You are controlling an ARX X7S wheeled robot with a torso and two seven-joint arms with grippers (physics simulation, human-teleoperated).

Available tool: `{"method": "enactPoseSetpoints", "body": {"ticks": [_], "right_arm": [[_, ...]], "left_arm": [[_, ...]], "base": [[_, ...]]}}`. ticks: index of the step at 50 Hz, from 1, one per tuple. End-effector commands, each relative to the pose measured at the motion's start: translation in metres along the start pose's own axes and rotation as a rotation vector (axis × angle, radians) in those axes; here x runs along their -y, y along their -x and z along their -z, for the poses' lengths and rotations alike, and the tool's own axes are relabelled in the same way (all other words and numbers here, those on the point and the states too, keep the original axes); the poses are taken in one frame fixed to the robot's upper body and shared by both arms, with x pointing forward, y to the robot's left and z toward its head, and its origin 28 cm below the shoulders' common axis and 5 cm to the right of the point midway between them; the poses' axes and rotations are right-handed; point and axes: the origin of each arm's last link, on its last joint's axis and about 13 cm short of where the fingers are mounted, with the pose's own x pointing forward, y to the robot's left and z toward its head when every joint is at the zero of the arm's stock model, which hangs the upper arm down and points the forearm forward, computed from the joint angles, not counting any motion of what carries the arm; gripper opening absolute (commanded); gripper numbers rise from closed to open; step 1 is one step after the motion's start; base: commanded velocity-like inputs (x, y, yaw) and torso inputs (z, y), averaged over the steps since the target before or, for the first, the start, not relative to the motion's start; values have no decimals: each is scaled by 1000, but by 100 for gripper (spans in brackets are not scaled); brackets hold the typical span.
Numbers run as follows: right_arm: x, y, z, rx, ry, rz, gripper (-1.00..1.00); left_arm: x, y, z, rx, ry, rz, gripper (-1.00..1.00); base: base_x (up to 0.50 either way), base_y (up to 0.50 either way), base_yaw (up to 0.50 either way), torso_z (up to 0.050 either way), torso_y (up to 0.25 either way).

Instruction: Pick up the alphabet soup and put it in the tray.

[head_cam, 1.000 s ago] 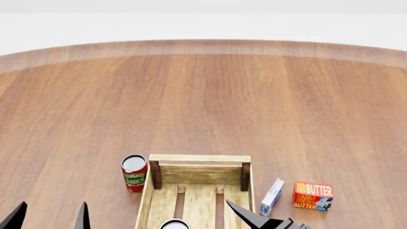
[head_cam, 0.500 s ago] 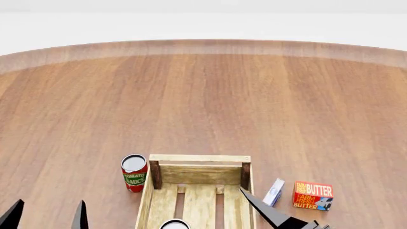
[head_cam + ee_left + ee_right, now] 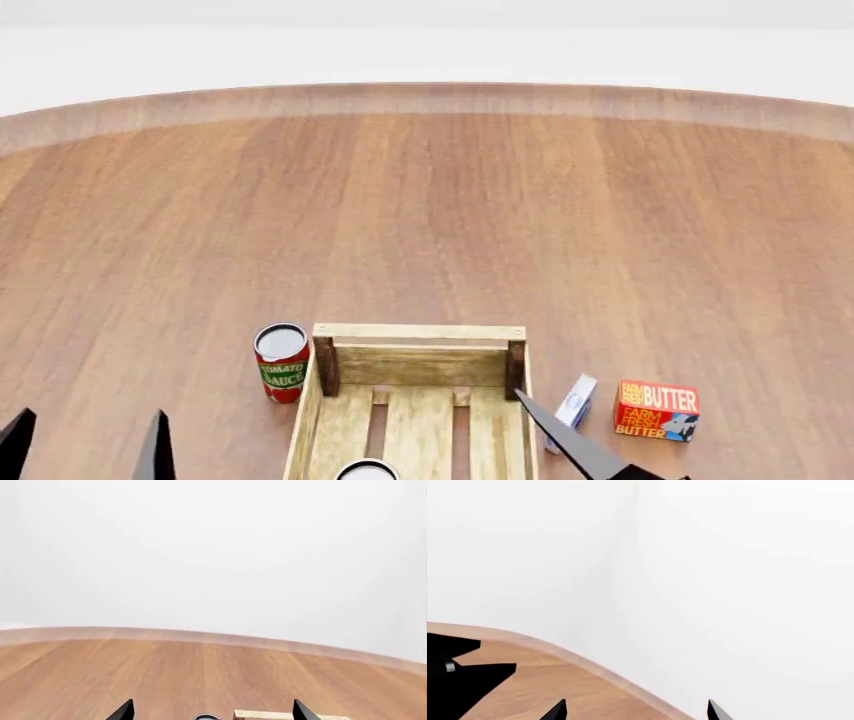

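Upright, the soup can stands in the tray, whose long axis runs toward the robot. Left gripper and right gripper both gape wide, holding nothing.

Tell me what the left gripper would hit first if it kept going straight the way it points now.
Probably nothing. The left gripper, open, points out over bare table. The tomato sauce can and tray sit off to its right, though depth is hard to judge.
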Motion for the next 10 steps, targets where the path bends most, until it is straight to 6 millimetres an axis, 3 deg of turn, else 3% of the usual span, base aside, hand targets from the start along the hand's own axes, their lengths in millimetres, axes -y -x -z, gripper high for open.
{"method": "enactPoseSetpoints", "body": {"ticks": [1,10], "right_arm": [[-2,4,-7,14,19,9,100],[-3,7,-13,21,44,21,100]], "left_arm": [[0,2,-7,17,9,2,100],[1,4,-12,27,14,9,100]], "base": [[0,0,0,0,0],[0,0,0,0,0]]}}
